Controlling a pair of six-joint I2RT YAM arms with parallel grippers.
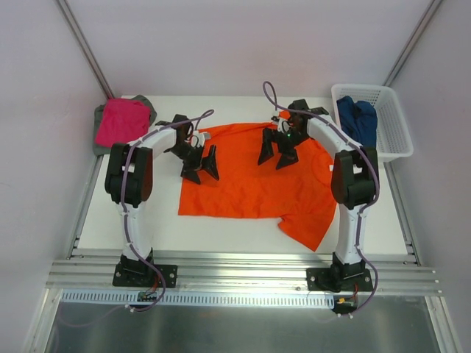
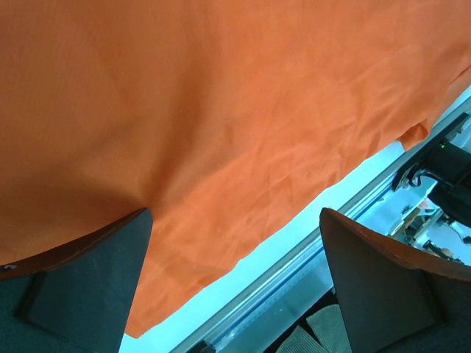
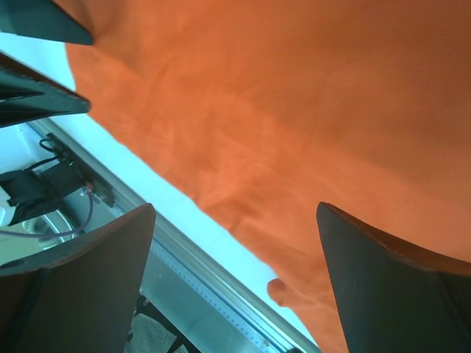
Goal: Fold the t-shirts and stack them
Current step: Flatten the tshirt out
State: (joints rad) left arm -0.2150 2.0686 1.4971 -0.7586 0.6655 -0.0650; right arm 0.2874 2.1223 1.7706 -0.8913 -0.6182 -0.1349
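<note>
At the far left corner of the bench [image 1: 165,220], a pink t-shirt [image 1: 121,121] lying on top of a grey t-shirt [image 1: 98,140], both looking folded and piled up, so likely two done. Next along, the left fingers [image 1: 211,165], spread wide and holding nothing, just over the left side of the orange t-shirt [image 1: 250,187]. In the middle of the bench, that orange t-shirt lying open and mostly flat, a few wrinkles, one sleeve sticking out at the near right, no fold in it yet. Over its far right part, the right fingers [image 1: 266,150], spread wide too, holding nothing. At the far right, a white basket [image 1: 399,129] with the dark blue t-shirt [image 1: 357,121] bunched up inside, not taken out yet. Left to do, by the look of it: folding the orange one, putting it on the pile, then the same for the blue one. About half way there.
</note>
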